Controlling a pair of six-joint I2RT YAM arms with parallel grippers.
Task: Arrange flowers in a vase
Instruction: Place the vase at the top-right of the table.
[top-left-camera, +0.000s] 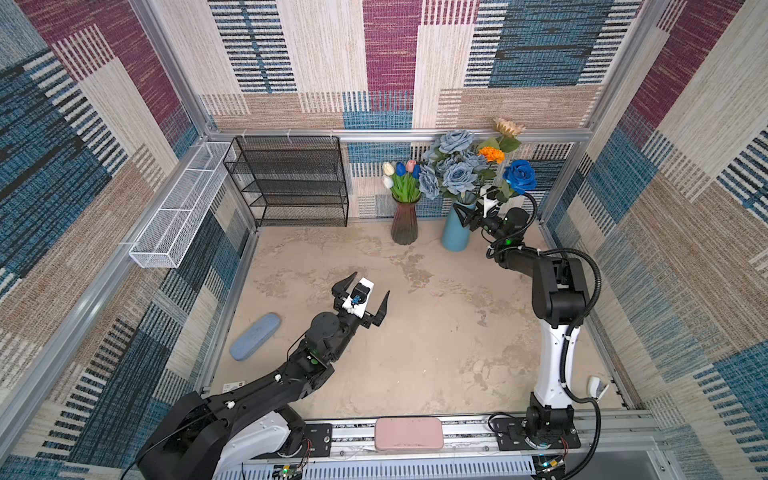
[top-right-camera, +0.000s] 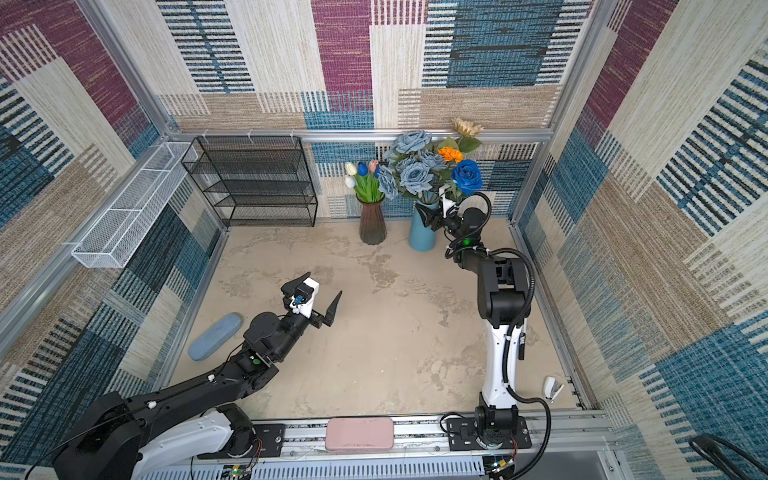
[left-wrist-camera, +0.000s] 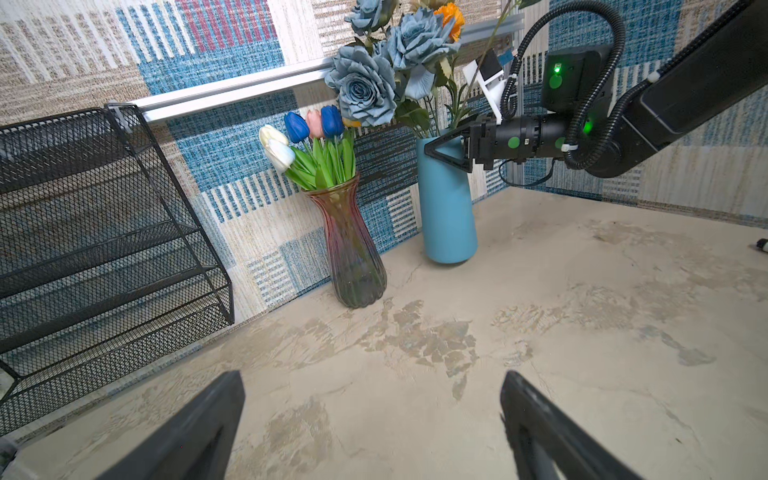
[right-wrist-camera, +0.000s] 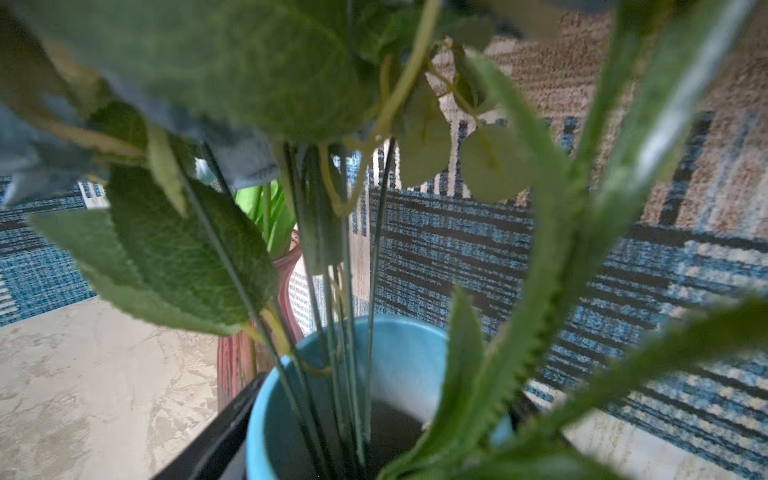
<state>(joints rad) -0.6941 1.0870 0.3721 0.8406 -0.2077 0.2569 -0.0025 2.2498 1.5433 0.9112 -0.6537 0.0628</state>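
Right wrist view: right gripper clasps the blue vase rim — left gripper hovers, arm outstretched, fingers wide.

White, blue and pink tulips stand upright in a ribbed reddish glass vase at the back of the bench. Just beside it, a plain blue vase holds pale blue roses, an orange bloom, a tall cream sunflower and a deep blue rose.

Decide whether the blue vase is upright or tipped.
Upright: the blue vase stands on its base on the tabletop, flower stems rising from its mouth.
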